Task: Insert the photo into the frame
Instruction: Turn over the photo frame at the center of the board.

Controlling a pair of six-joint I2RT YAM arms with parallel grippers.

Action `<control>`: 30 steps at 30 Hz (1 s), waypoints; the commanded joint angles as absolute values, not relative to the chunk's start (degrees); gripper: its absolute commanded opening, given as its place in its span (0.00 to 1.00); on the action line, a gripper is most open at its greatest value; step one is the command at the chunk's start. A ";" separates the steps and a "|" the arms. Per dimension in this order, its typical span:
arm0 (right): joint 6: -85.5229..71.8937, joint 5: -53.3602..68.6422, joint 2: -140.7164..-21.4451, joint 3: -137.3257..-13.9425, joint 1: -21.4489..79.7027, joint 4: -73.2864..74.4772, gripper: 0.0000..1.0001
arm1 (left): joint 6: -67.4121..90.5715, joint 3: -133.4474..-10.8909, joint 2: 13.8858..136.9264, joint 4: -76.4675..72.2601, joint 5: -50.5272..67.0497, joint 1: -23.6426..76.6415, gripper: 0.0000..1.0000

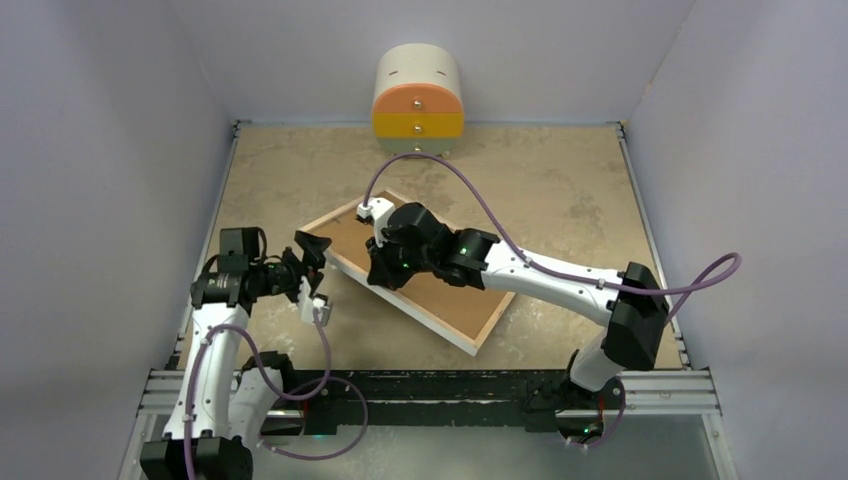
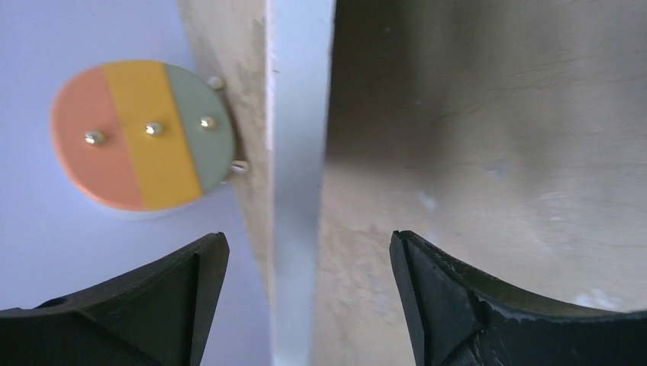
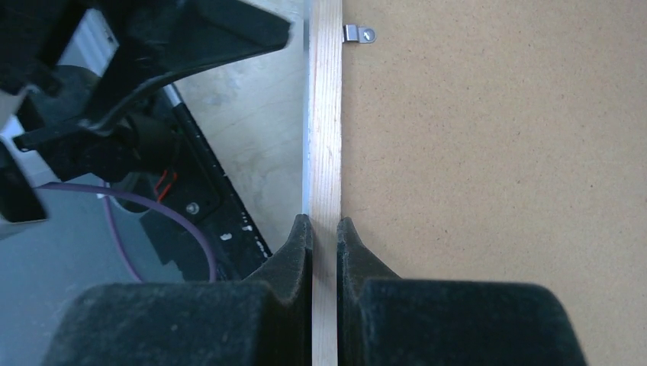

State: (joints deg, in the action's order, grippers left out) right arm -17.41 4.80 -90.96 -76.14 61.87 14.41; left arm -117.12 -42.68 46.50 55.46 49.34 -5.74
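Observation:
The frame [image 1: 440, 330] is held slanted above mid-table with its back up, and a brown backing board [image 1: 450, 295] fills it. My right gripper [image 1: 378, 272] is shut on the frame's near-left rim. In the right wrist view its fingertips [image 3: 325, 225] pinch the light wood rim [image 3: 326, 114] beside the board [image 3: 496, 191]. My left gripper [image 1: 308, 262] is open at the frame's left corner. In the left wrist view the frame's white edge [image 2: 297, 152] runs between the spread jaws of this gripper [image 2: 309, 248], touching neither. The photo is out of view.
A round-topped drawer unit [image 1: 417, 98] in orange, yellow and green stands at the back wall. A metal clip [image 3: 357, 33] sits on the rim. Walls close in on both sides, and a metal rail [image 1: 430, 390] runs along the near edge.

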 commanded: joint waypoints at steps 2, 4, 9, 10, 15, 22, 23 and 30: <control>-18.70 10.37 -90.78 -82.70 61.30 12.13 0.00 | -122.01 -45.51 50.64 48.37 46.71 -0.50 0.81; -18.80 10.63 -90.87 -83.57 61.16 12.61 0.00 | -122.00 -46.62 52.23 48.53 46.31 -0.44 0.79; -18.51 9.60 -90.84 -85.08 60.74 14.64 0.00 | -118.63 -47.28 53.34 43.92 46.19 0.98 0.50; -18.35 9.13 -90.62 -85.22 60.58 15.08 0.00 | -117.94 -47.41 53.51 42.88 45.85 0.97 0.41; -15.83 5.41 -89.24 -85.97 60.56 18.34 0.51 | -113.42 -49.61 53.79 40.65 48.15 0.98 0.21; -5.86 -1.72 -86.40 -88.07 61.66 28.33 0.79 | -111.57 -54.15 55.82 44.58 49.66 1.10 0.22; -4.80 -2.34 -86.25 -88.40 62.61 30.35 0.81 | -110.66 -54.79 56.22 44.76 50.00 1.13 0.22; 2.60 -9.58 -88.05 -91.35 68.88 40.83 0.83 | -108.09 -58.36 58.24 46.49 51.41 1.06 0.25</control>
